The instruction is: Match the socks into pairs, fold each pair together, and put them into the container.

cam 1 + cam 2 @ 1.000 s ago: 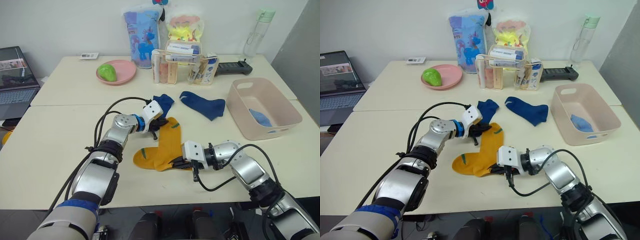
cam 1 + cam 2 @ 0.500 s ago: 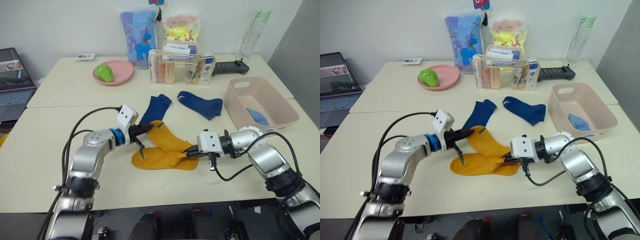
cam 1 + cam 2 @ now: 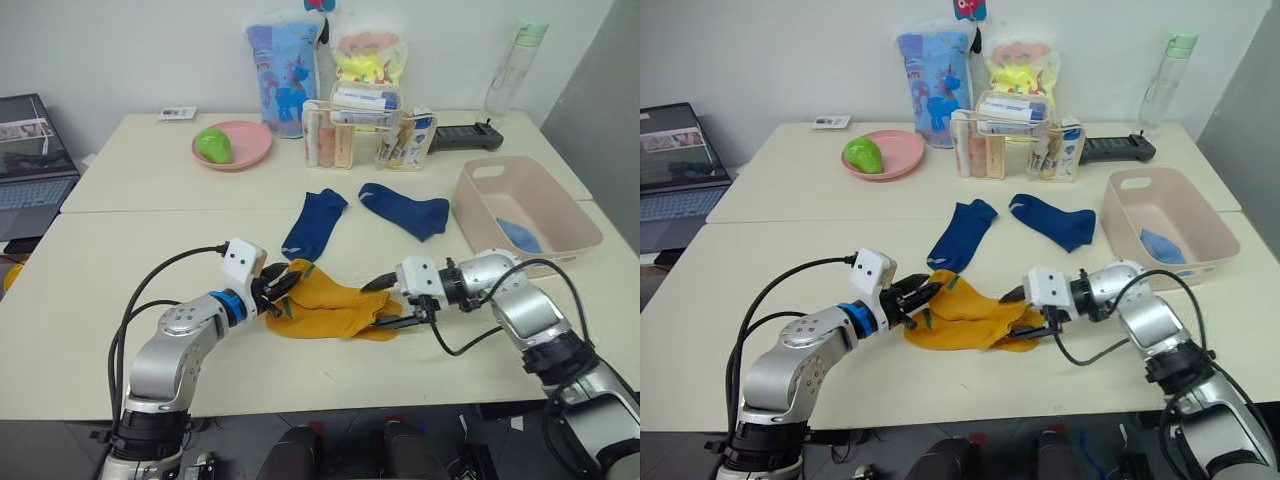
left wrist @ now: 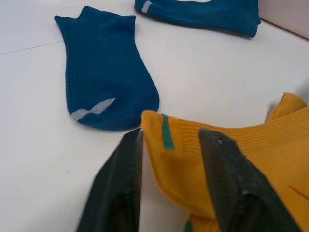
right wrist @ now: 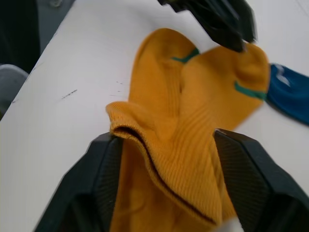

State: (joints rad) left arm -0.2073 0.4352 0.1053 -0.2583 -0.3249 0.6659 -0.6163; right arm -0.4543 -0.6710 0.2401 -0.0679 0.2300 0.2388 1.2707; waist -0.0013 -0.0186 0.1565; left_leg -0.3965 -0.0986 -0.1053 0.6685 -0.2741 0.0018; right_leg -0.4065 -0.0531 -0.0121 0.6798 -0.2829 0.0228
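From the head views, your light blue pair [image 3: 520,236] already lies in the container [image 3: 565,222] at the tabletop's right edge. The mustard socks [image 3: 335,305] sit overlapped near the front edge, half folded; the two navy socks [image 3: 314,222] lie apart mid-tabletop, unmatched.

Left wrist view: your left gripper [image 4: 170,159] has its jaws partly open, straddling a mustard sock's toe end, not clamped.

Right wrist view: your right gripper [image 5: 166,166] spreads its jaws wide around the bunched mustard fabric, gripping nothing that you can confirm.

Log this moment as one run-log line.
left claw: around yellow pair | right claw: open around it | container: blue sock
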